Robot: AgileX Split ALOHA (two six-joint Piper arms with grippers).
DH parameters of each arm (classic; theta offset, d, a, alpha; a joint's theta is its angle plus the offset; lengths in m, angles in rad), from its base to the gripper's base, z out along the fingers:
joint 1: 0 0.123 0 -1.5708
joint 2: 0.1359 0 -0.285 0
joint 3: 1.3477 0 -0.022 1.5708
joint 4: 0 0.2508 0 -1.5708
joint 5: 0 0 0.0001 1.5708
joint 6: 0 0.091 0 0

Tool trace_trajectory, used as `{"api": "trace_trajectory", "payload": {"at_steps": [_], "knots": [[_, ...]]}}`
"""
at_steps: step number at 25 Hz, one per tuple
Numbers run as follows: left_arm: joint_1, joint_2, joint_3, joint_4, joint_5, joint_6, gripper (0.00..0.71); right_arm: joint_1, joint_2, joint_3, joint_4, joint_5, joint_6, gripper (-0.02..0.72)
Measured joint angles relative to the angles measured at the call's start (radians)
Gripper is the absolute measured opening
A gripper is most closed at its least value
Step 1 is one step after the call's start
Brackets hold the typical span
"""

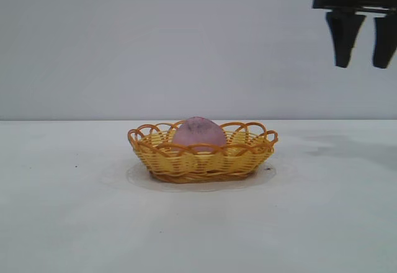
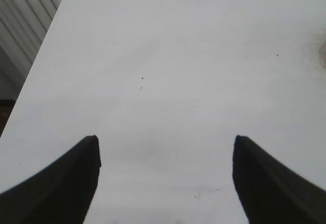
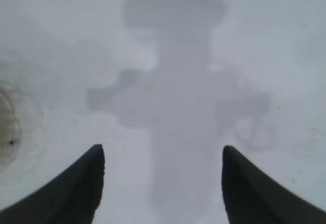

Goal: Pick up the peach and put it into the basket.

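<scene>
Exterior view, as I watched from the console: the peach sat inside the basket at centre frame, its top above the looped rim, so I judged the placing done. The right gripper hung in the upper right corner, fingers apart and empty, pointing down; the basket lay down and to the left of it, well apart, its long axis running left to right across the frame. The left gripper, seen only in its wrist view, was also spread and empty over the bare table. I judged that only parking the right arm remained
</scene>
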Motion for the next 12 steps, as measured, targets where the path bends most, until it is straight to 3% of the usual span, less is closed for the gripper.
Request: {"api": "trace_trajectory", "payload": {"at_steps": [5,12], "knots": [[0.000,0.000,0.000,0.000,0.000,0.000,0.503,-0.059,-0.073,0.039,0.012,0.002,0.000,0.430],[0.000,0.000,0.000,0.000,0.000,0.000,0.503,-0.065,-0.298,0.207,0.016,0.004,0.000,0.430]]}}
